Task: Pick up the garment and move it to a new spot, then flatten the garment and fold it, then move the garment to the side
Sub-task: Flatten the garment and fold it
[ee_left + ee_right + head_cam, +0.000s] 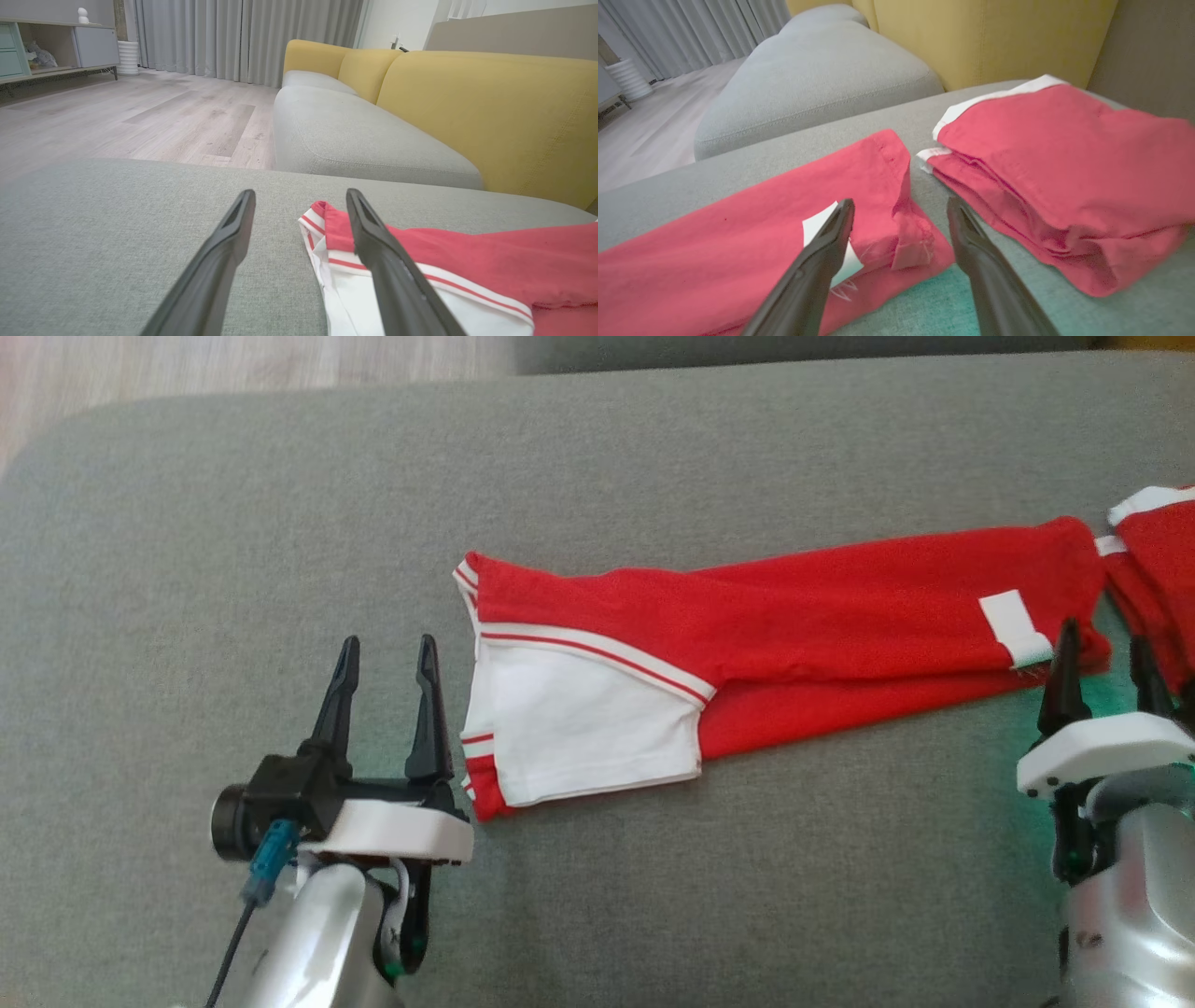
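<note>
Beyond the right end effector, a stack of folded red clothes ran off the picture's edge; one of its fingers covered the garment's hem corner.

A grey sofa cushion carries a long red garment, lying flat and stretched sideways. Its white end sits just right of the left gripper, and its red end reaches the right gripper. A folded red pile lies just beyond, right of that gripper

The red garment (white panel and striped trim at 1 end) lies folded lengthwise, flat on grey upholstery.
</note>
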Controlling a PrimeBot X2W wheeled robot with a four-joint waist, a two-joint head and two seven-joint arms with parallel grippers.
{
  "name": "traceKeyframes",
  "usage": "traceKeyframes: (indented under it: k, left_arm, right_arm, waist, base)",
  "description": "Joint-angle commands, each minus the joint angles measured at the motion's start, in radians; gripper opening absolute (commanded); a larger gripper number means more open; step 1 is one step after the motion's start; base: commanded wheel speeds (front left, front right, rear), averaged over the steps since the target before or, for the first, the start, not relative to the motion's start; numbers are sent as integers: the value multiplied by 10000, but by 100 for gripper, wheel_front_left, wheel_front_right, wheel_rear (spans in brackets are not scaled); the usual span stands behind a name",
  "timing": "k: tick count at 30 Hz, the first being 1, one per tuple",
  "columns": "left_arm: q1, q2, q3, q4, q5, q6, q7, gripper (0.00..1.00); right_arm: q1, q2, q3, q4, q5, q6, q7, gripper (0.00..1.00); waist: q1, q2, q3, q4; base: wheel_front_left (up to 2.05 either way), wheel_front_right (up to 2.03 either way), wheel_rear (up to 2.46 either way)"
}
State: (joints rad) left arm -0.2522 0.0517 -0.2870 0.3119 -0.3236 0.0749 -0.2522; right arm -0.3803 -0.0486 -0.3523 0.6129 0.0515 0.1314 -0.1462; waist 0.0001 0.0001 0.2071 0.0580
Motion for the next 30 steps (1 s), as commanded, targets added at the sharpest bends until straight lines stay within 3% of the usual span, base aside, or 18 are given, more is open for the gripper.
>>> traceKeyframes:
  k: [1,10,17,18,19,30]
  left_arm:
    - [-428,17,388,-241,125,-50,-95,100]
    - [-499,-11,405,-194,184,-122,-95,100]
    - [-581,-13,341,-155,207,-95,-95,100]
    - [-595,-13,335,-143,211,-90,-95,100]
    - [-607,-13,332,-129,214,-84,-95,100]
    - [-425,-14,348,-20,150,-63,-95,100]
  right_arm:
    - [-462,-20,64,2,-109,-7,69,100]
    - [-1229,-18,-1125,1472,-1071,-7,-154,100]
    - [-1782,-17,-1082,2652,-1343,-7,-264,100]
    - [-1844,-17,-1061,2794,-1356,-7,-260,46]
    - [-1902,-17,-1078,2883,-1389,-7,-277,1]
    - [-1912,-450,-1681,2107,-1338,-7,-788,0]
  waist:
    - [-1,-1,188,140]
    - [-1,-1,497,173]
    - [-1,-1,639,68]
    - [-1,-1,637,52]
    - [-1,-1,629,31]
    - [-1,-1,110,-326]
  base:
    - [0,0,0]
    - [0,0,0]
    - [0,0,0]
    - [0,0,0]
    - [0,0,0]
    - [0,0,0]
